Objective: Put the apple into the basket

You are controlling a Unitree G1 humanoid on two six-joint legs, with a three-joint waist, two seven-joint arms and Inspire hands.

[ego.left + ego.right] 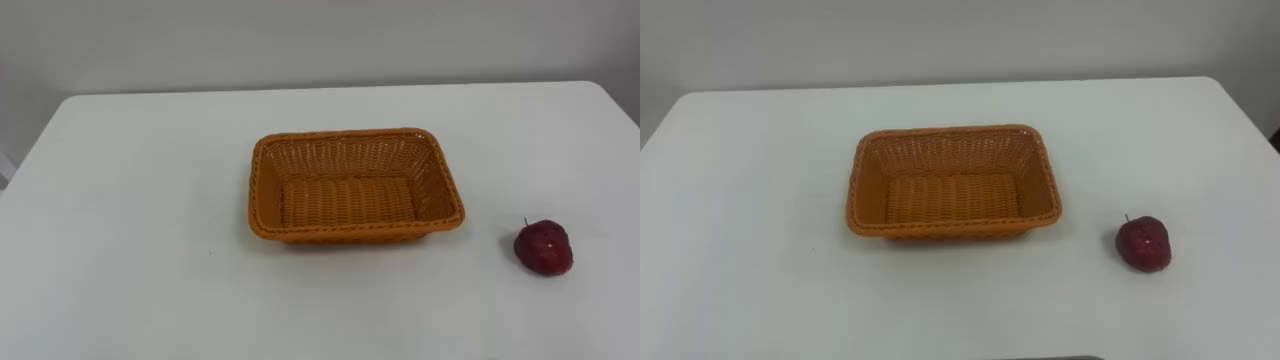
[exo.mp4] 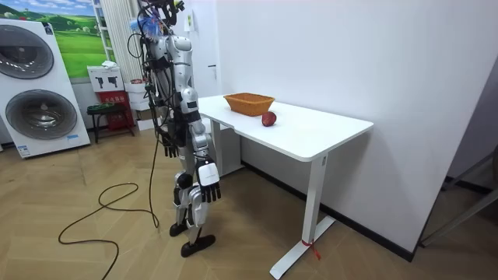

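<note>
While both arms hang at robot's sides, right hand [image 2: 208,185] and left hand [image 2: 167,141] dangle loose-fingered, empty. Apple [image 1: 544,247] on table [image 1: 130,200], at 4 o'clock from basket [image 1: 256,190], apart from it. Likely firm, smooth, light, apt to roll; wrap fingers round widest part.

The silver-grey humanoid has black cables down its torso and a dark, white-tagged robot hand [image 2: 208,187]

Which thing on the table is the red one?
The apple, round and dark red, lying right of the empty orange basket on the white table.
</note>
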